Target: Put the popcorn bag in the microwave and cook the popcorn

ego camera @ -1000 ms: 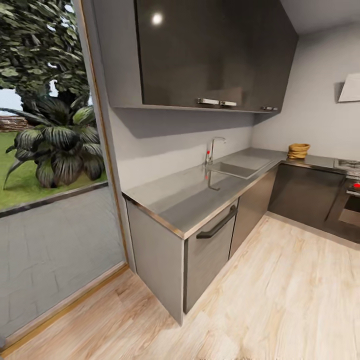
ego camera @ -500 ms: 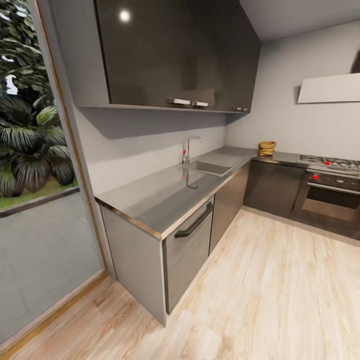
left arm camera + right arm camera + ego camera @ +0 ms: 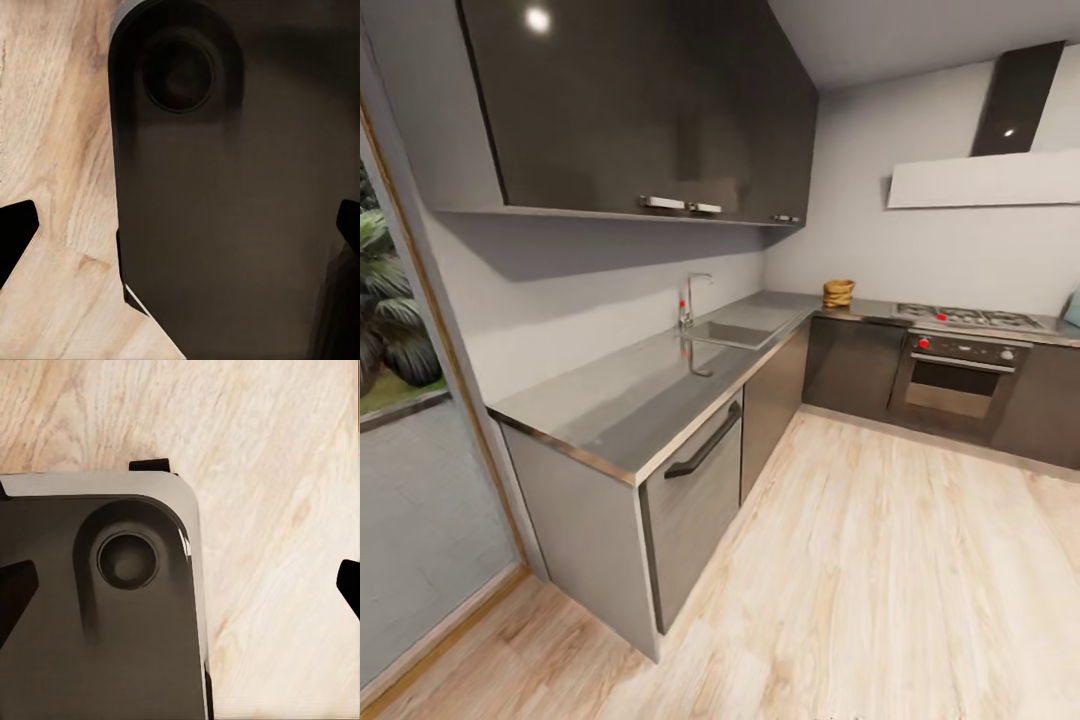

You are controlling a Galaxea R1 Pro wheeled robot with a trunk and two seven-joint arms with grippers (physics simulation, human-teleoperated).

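The tan-orange popcorn bag sits far off on the pale grey countertop, in the corner where the worktop turns toward the hob. A sliver of a pale blue box is cut off by the picture's right edge; it may be the microwave. In the left wrist view my left gripper is open, its dark fingertips wide apart over the robot's dark base. My right gripper is open as well, with fingertips at the sides, above the base and the wooden floor. Neither holds anything.
A sink with a tap is set into the near worktop run. A steel gas hob over an oven stands at the back right, under a white hood. Dark wall cabinets hang above. Wooden floor stretches ahead.
The whole picture has slid left, so the camera has turned right. The hob, oven and hood have come into view and the garden has mostly left. The bag has not moved.
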